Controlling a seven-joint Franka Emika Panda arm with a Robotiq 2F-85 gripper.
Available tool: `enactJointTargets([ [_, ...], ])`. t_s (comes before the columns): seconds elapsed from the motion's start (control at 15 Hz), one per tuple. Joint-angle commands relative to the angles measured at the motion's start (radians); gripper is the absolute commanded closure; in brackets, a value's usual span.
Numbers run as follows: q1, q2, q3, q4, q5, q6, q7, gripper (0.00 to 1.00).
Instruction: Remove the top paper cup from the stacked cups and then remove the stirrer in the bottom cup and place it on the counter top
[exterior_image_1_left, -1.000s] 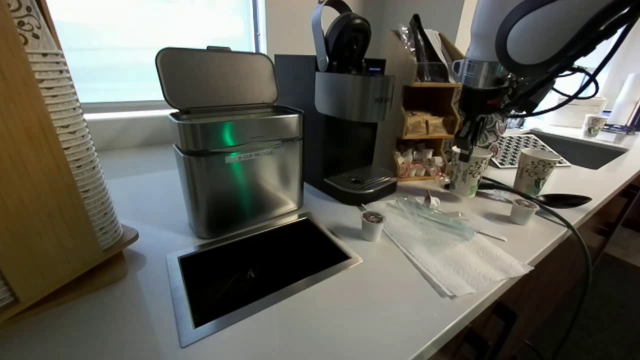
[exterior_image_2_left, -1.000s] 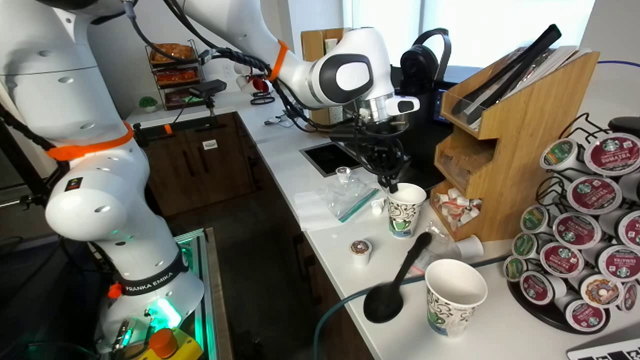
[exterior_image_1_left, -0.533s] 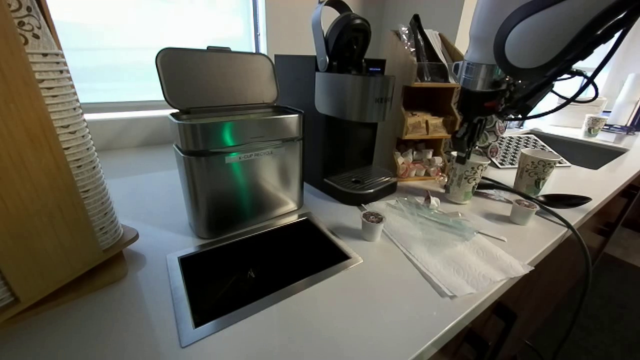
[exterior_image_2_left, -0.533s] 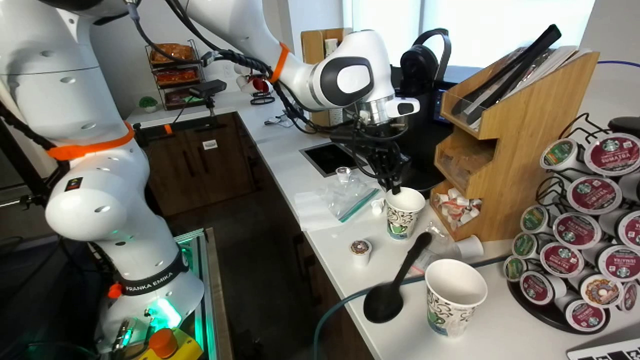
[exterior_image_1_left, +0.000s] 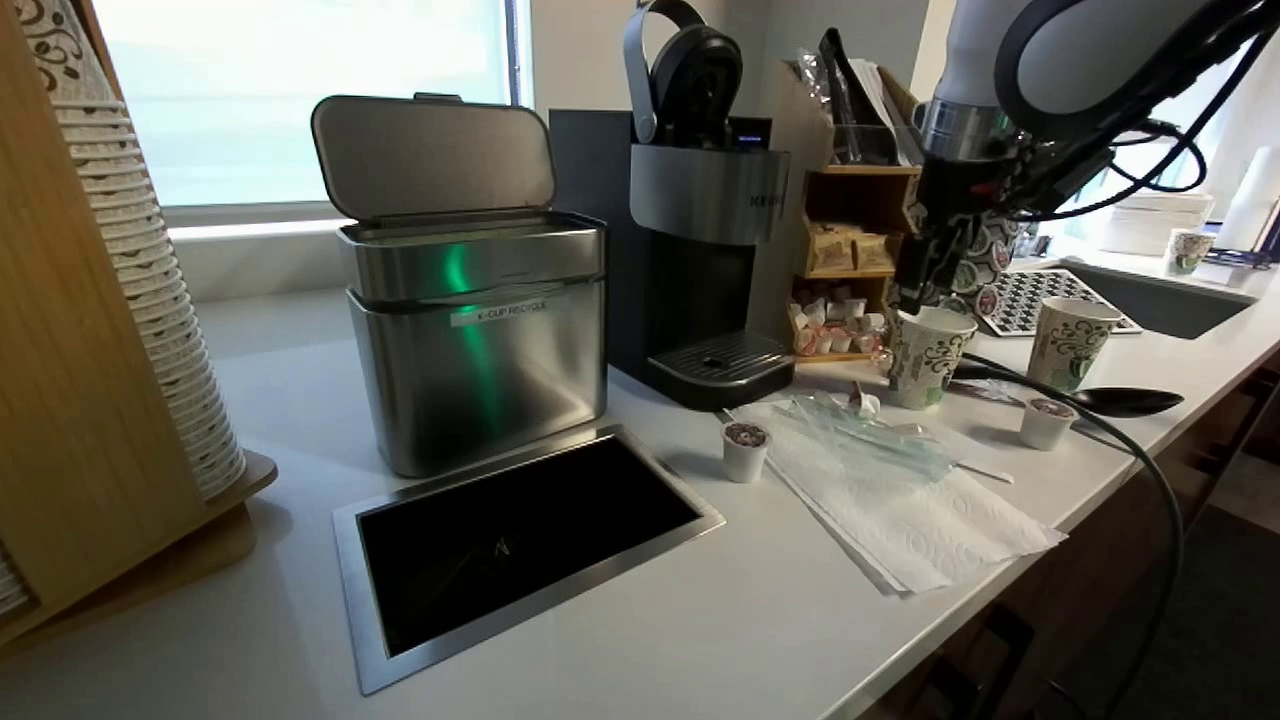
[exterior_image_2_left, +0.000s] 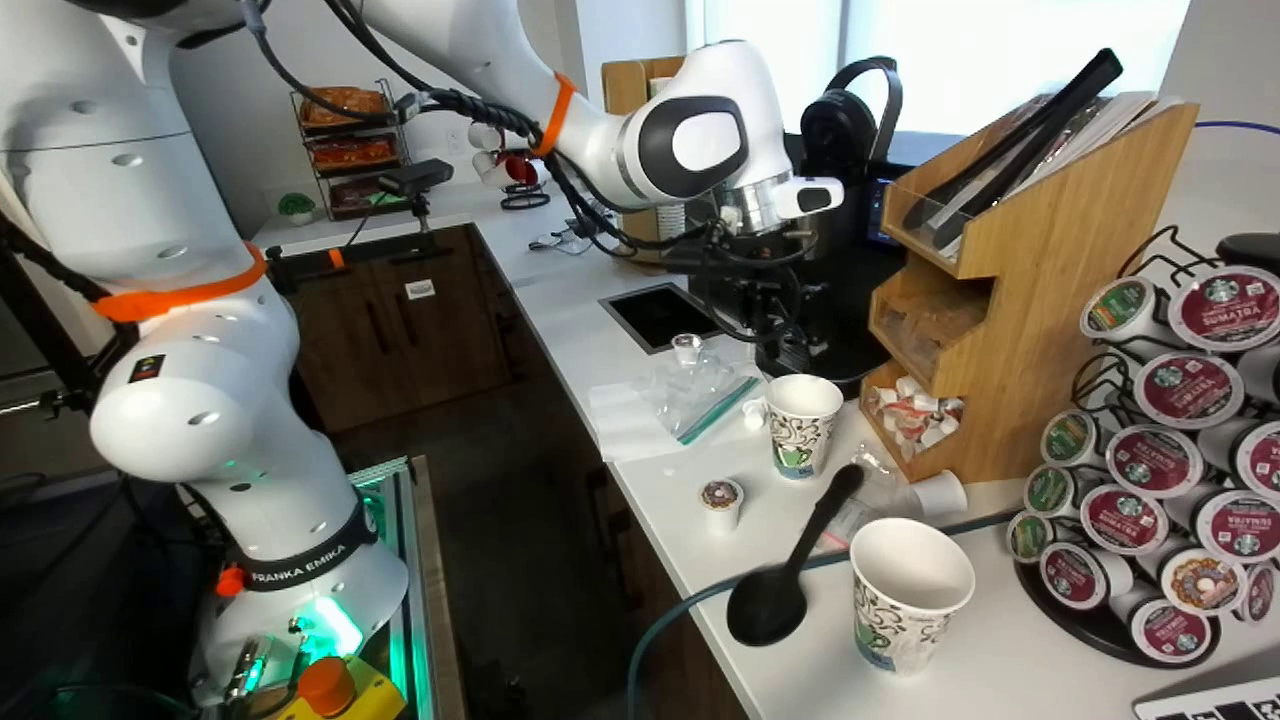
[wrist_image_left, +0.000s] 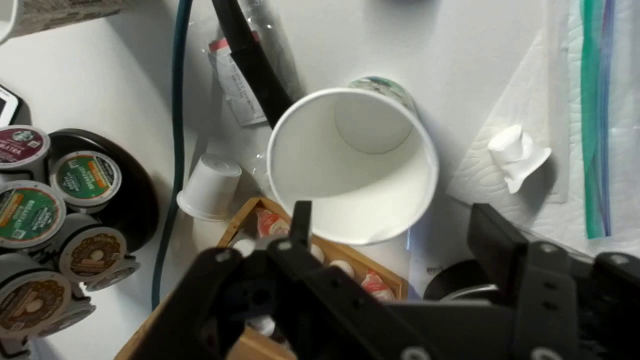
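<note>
Two white printed paper cups stand apart and upright on the counter top (exterior_image_1_left: 700, 620). The top paper cup (exterior_image_2_left: 803, 425) is just below my gripper (exterior_image_2_left: 785, 352); from the wrist view its inside looks bare. My gripper (wrist_image_left: 395, 220) is open, its fingers (wrist_image_left: 301, 220) wide apart over the near part of the rim, with nothing held between them. The bottom cup (exterior_image_2_left: 910, 600) stands off to the side, past the black spoon, and its base inside is hidden. No stirrer shows in either cup; it is hidden or out of view.
Around the cups are a black spoon (exterior_image_2_left: 790, 570), a cable (exterior_image_1_left: 1140, 450), a clear bag (exterior_image_2_left: 690, 385) on paper towel (exterior_image_1_left: 940, 550), and small pods (exterior_image_1_left: 1046, 422). A coffee machine (exterior_image_1_left: 710, 200), wooden organizer (exterior_image_2_left: 1060, 300) and pod rack (exterior_image_2_left: 1150, 480) stand close.
The top paper cup came down onto the counter, shifting slightly. My gripper, earlier shut at its rim, has opened and hardly moved.
</note>
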Motion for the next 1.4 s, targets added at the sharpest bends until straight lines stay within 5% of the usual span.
enactJointTargets([
  [0.0,-0.025,-0.109,0.000,-0.037,-0.045,-0.007,0.048,0.00],
  [0.33,-0.097,-0.251,-0.069,-0.129,0.031,-0.036,-0.141,0.00],
  [1.33,-0.142,-0.236,-0.091,-0.078,0.053,-0.036,-0.145,0.00],
])
